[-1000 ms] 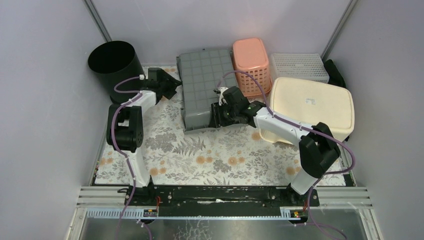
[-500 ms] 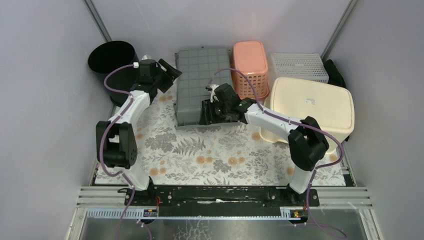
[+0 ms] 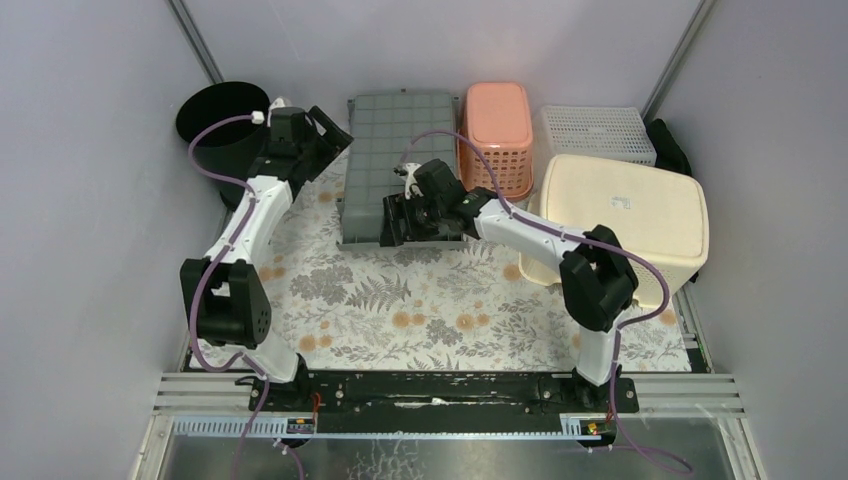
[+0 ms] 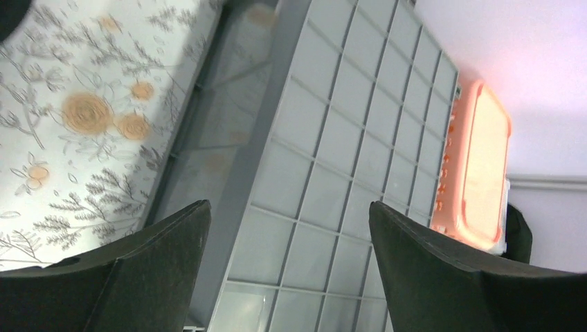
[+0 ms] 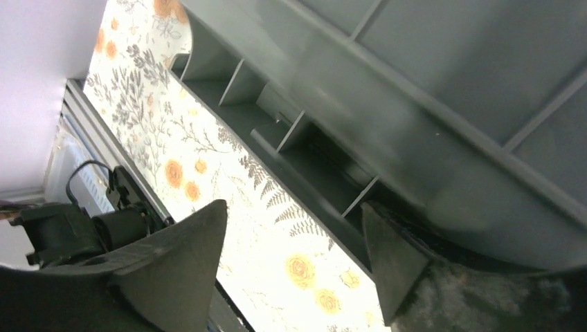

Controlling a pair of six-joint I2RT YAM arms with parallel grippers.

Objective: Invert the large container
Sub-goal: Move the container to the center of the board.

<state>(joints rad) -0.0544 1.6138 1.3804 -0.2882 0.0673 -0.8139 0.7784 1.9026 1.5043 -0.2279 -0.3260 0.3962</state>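
Flipping looks all but finished: the grey container (image 3: 392,150) lies with its gridded, ribbed underside facing up and its open mouth down toward the floral worktop (image 3: 420,300), so I judge the turn itself done. What seems left is letting it settle and getting both arms clear. It sits at the back middle of the worktop, just beside the pink basket (image 3: 497,130) on its right and near the black bin (image 3: 225,120) on its left. Its long axis runs away from the arms' bases toward the back wall, with the near end slanted a little to the left. The left gripper (image 3: 335,138) is at the far part of the container's left long edge, its jaws spread wide over that edge and holding nothing. The right gripper (image 3: 393,220) is at the middle of the near short edge, by the ribbed rim, jaws also spread. Whether either finger touches the plastic I cannot tell.
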